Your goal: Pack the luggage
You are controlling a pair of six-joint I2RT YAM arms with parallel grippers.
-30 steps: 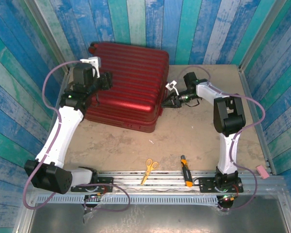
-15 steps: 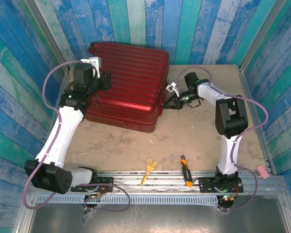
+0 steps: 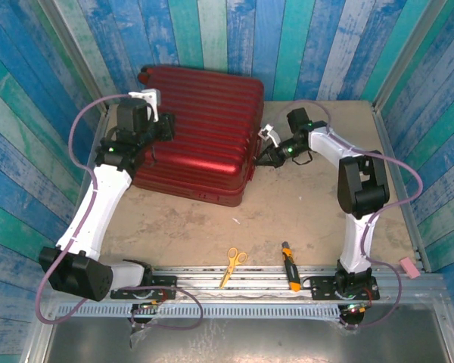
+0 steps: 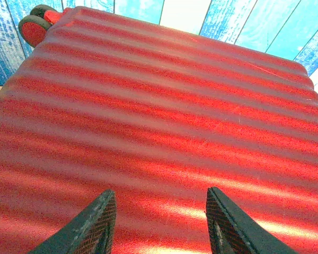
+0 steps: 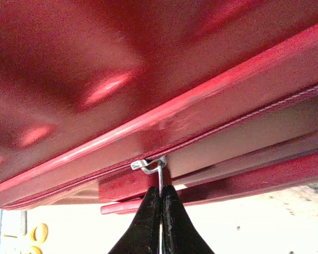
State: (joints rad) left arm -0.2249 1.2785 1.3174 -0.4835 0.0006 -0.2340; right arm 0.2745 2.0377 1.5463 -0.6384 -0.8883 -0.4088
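Near my bases the scissors and the screwdriver are lying outside, so I am judging the packing hardly begun. My right pincer is closing tightly on the zipper pull. My wrist view is showing this grip, while from above it is too small to tell. Farther, the luggage is lying closed at the table's far left, and my left pincer is hovering open over its lid.

A: Arms, quick?
B: Left arm and right arm: white links, chunky black joint housings.
A: Wiring?
B: Purple cable looping off each arm. Small green light on the upper joints.
A: Wrists?
B: White mount on each.
A: Grippers?
B: Left gripper: black fingers with cross-hatched pads. Right gripper: smooth black, tapered tips.
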